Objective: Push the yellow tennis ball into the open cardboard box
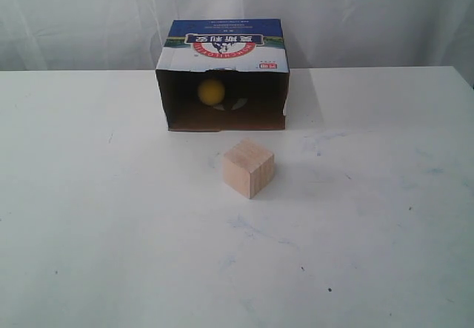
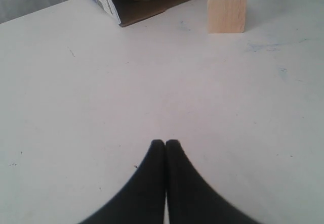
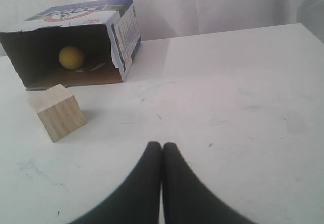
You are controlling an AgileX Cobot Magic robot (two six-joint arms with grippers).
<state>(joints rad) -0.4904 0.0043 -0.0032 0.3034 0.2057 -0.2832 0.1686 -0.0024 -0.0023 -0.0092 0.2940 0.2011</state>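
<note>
Fingers [image 3: 147,183] far from ball [image 3: 71,57] inside box [image 3: 125,32].

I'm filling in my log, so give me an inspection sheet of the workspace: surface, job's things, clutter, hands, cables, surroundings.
Surface: white table, faint bluish smudges and dark specks.
Job's things: yellow tennis ball inside the open cardboard box, which lies on its side.
Clutter: wooden cube in front of the box's opening, not touching it.
Hands: left hand and right hand both shut, empty, away from the box.
Cables: nothing seen.
Surroundings: white curtain behind the table.
</note>
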